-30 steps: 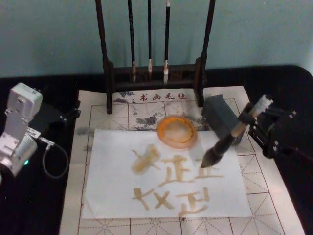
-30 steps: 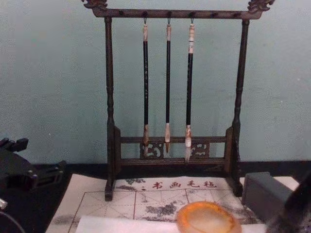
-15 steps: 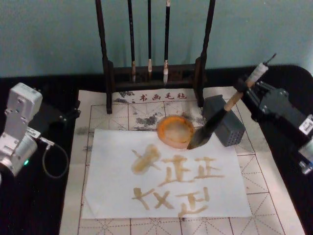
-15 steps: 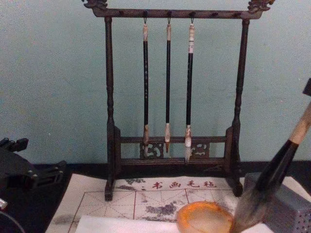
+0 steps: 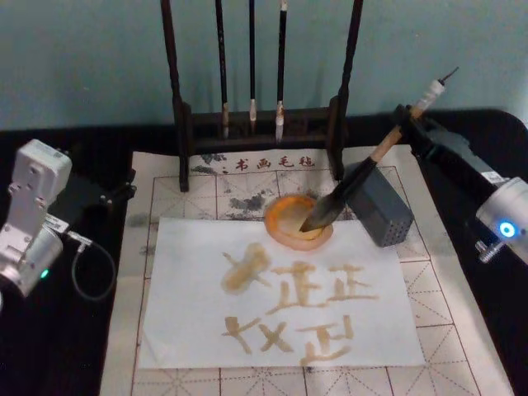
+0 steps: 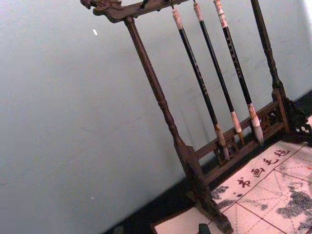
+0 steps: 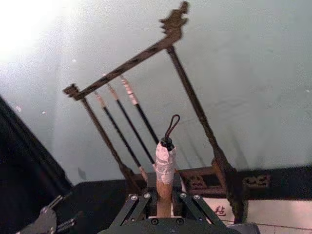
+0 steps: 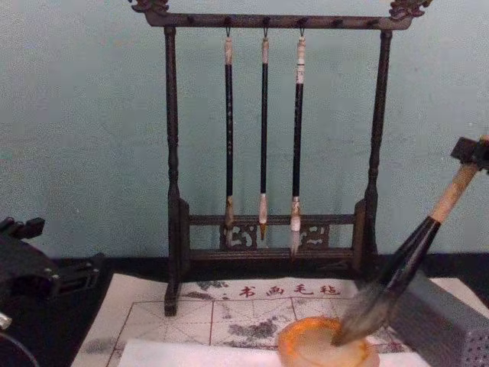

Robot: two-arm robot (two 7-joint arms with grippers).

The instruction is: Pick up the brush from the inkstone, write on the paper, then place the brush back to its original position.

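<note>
Take the white paper (image 5: pixel 190 280) in the head view as the centre of your dial. Your right claw (image 5: pixel 403 132) sits at about 1 o'clock. It is clamped on the pale wooden handle of the big brush (image 5: pixel 351 186), below the handle's taped top and black cord loop.

The brush slants down from the claw toward the centre. Its black middle crosses the far corner of the grey block (image 5: pixel 381 208), which lies at 2 o'clock with a dotted end face. The bushy dark tip lies inside the rim of the small orange dish (image 5: pixel 273 224). You cannot tell whether the bristles touch the dish's pale inside. The dish stands at 12 to 1 o'clock, overlapping the paper's far edge.

The paper carries amber-brown strokes. Several look like the character 正, and there are a crossed mark and a thicker blot with them. It lies on a beige mat (image 5: pixel 462 330) with a red grid and grey smudges. The mat's far edge is printed in red with 书画毛毡 (image 8: pixel 286 290).

Beyond that, at 12 o'clock, a dark wooden rack (image 5: pixel 177 124) holds three thin brushes (image 8: pixel 263 130), hanging tips down.

Your left claw (image 5: pixel 103 195) is parked at 10 o'clock above the black tabletop, off the mat. That claw stands open.
</note>
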